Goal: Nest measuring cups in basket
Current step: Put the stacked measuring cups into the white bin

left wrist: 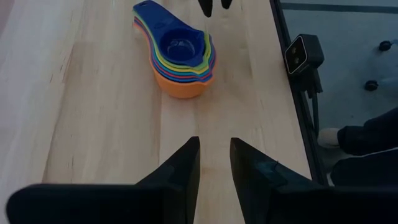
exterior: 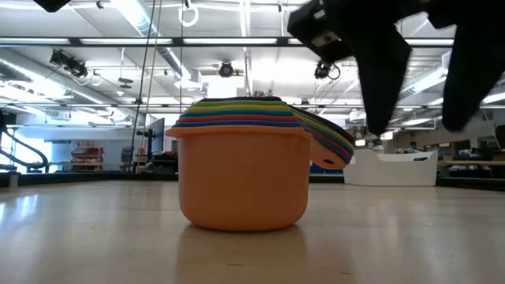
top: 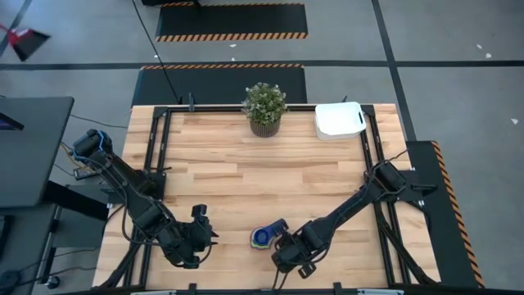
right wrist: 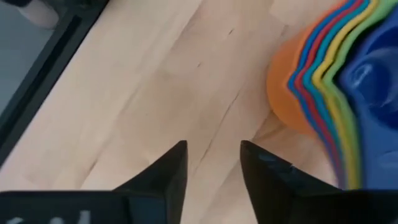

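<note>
Hovering beside nested measuring cups (top: 264, 236) | right gripper (top: 282, 250) fingers parted, empty | left gripper (top: 205, 233) fingers parted, empty

You can't tell the nested measuring cups (top: 264, 236) apart from above; they read as one small blue blob. In the right wrist view the stack (right wrist: 336, 99) is cut off at the edge. In the low view, the right arm's dark links appear above the basket (exterior: 394, 167).

Measuring cups (left wrist: 180, 59): nested stack, orange outermost, dark blue innermost, rims between striped red, green, yellow, light blue. Basket (top: 339, 120): white. Table (top: 246, 180): pale wood. Grippers: black
</note>
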You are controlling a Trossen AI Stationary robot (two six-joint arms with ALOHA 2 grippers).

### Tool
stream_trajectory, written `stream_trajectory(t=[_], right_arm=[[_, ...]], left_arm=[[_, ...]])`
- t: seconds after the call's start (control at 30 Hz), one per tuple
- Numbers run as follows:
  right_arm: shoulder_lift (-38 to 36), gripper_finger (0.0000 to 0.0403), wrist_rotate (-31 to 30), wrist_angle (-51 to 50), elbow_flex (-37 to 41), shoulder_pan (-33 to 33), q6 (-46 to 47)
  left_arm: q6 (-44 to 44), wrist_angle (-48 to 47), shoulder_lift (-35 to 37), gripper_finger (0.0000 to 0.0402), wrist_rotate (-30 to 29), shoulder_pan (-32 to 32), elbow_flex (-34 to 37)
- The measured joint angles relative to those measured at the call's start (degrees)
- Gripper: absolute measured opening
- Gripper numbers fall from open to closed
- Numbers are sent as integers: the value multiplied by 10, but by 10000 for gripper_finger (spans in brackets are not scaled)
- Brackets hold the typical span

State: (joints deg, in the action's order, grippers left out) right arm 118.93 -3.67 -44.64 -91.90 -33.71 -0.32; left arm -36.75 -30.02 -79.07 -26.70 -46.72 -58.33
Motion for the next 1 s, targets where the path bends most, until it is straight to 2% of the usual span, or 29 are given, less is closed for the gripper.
stream_trajectory(t=[0.17, 0.37, 0.67, 1.0], right_arm=[[0, 183, -42, -30, -37, -4, -50], [0, 191, -128, -51, -58, -13, -98], [0, 190, -182, -33, -58, -39, -203], [0, 190, -198, -13, -58, -59, -194]], left_arm=[[0, 4, 0, 96, 0, 0, 0], [0, 8, 0, 96, 0, 0, 0], [0, 9, 0, 96, 0, 0, 0], [0, 11, 0, 96, 0, 0, 0]])
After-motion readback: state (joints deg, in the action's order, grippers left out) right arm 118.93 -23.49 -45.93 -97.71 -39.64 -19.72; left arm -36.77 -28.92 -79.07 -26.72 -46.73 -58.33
